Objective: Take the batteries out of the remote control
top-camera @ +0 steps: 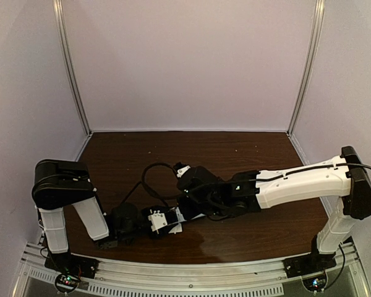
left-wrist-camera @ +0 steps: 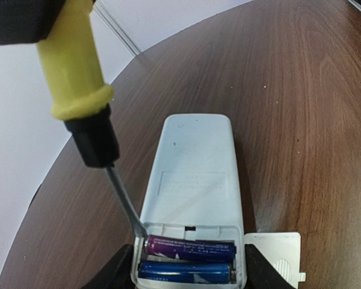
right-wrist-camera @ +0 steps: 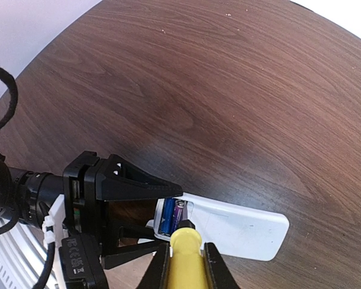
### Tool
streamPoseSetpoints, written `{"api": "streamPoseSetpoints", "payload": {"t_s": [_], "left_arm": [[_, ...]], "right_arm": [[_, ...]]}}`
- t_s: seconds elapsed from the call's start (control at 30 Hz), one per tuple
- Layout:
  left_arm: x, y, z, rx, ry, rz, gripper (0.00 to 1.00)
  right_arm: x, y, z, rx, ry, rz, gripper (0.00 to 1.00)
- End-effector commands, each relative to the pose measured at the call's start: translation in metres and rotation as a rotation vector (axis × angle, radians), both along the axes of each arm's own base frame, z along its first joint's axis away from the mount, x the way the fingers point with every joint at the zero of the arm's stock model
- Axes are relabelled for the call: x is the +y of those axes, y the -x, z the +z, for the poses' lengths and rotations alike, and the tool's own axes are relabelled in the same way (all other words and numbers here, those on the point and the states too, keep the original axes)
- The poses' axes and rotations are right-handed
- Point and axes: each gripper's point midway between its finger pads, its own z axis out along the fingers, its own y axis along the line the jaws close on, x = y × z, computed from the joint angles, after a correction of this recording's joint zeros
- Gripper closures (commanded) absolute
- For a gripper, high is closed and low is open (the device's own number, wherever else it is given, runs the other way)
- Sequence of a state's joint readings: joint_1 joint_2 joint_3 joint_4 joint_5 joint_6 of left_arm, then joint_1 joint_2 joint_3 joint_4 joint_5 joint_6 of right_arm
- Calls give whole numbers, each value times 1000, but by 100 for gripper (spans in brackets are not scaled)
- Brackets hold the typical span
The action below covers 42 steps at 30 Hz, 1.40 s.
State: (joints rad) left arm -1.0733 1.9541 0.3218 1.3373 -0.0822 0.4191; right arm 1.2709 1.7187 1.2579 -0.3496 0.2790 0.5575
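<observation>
Batteries seated in the opened remote control, screwdriver tip at the bay

The left claw (top-camera: 167, 221) clamps the remote control (left-wrist-camera: 192, 174) at its open end, on the surface (left-wrist-camera: 301, 90). Both batteries (left-wrist-camera: 186, 271) lie side by side in the bay. The right claw (right-wrist-camera: 188, 268) grips a yellow-handled screwdriver (left-wrist-camera: 75, 72), blade tip at the bay's corner. A white cover (left-wrist-camera: 277, 253) lies just beside.

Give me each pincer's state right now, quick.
Left pincer: closed on the remote control.
Right pincer: closed on the screwdriver.
</observation>
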Motion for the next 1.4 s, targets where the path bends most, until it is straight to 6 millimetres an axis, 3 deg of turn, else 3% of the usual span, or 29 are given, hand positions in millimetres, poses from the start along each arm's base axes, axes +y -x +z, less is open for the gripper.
{"api": "streamPoseSetpoints", "payload": {"t_s": [0.0,1.37], "left_arm": [[-6,-6,58,-129,209,9,92],[-4,-8,60,-132,214,20,92]], "right_arm": [[-9,9,-12,18,75,-7,100],[-15,43,-4,-9,88,3,100]]}}
